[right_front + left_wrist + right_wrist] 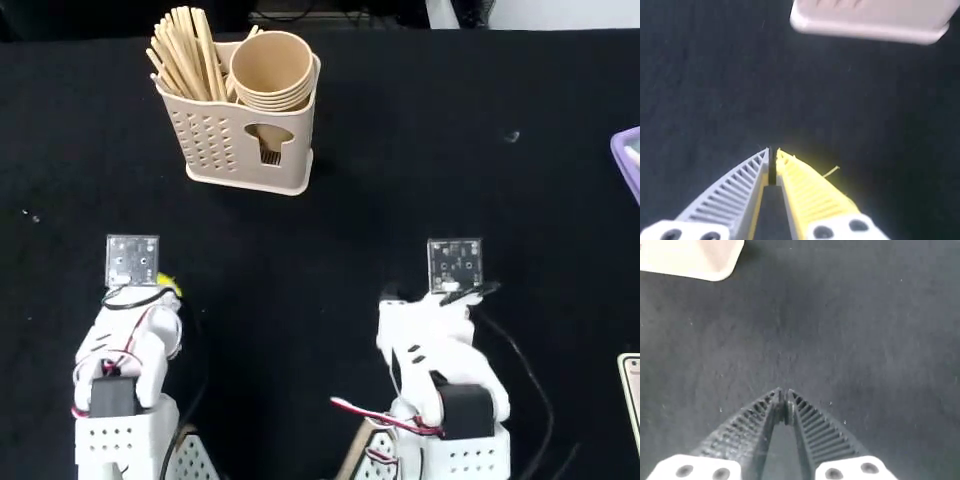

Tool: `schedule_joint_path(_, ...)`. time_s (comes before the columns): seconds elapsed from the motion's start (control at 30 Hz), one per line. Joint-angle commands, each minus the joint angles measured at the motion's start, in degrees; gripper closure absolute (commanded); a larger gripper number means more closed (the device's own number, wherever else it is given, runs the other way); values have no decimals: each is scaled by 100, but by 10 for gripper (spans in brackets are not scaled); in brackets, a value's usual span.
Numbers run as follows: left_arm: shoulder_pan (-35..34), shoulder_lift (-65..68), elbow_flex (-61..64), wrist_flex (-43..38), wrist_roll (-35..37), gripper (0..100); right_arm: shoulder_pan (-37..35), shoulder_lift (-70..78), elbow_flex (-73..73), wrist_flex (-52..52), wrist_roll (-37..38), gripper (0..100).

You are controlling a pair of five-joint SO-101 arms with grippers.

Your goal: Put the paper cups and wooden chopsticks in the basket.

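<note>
Basket (245, 140) at table's (420, 180) far edge, left of centre | stacked paper cups (272, 68) inside, wooden chopsticks (185, 52) upright alongside | left gripper (772, 154) pinched together | right gripper (784, 394) pinched together too

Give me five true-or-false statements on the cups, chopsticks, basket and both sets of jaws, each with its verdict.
1. The paper cups sit stacked inside the basket. True.
2. The wooden chopsticks lie flat on the table. False: they stand in the basket beside the cups.
3. The left jaws are shut and hold nothing. True.
4. The right jaws grip a cup. False: they are shut and empty.
5. The basket stands upright. True.
</note>
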Motion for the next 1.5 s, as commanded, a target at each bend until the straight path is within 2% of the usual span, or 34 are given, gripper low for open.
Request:
schedule_joint_path(0.0, -286, -35, -268, 642, -79, 970, 97, -251, 426, 53, 70, 986)
schedule_joint_path(0.1, -295, -35, 31, 985, -79, 969, 105, -488, 1103, -35, 79, 986)
schedule_joint_path(0.3, -295, -35, -119, 1424, -70, 970, 105, -541, 1121, 53, 114, 986)
schedule_joint_path(0.47, -295, -35, 180, 1327, 53, 967, 97, -541, 1121, 53, 114, 986)
schedule_joint_path(0.63, -286, -35, 224, 809, 1714, 970, 97, -541, 1121, 53, 114, 986)
schedule_joint_path(0.73, -75, -26, 233, 1125, 2277, 970, 97, -541, 1121, 53, 114, 986)
schedule_joint_path(1.03, -66, -26, 233, 1327, 914, 970, 97, -541, 1121, 53, 123, 986)
schedule_joint_path(1.47, -57, -26, 233, 1327, 879, 970, 97, -541, 1121, 53, 123, 986)
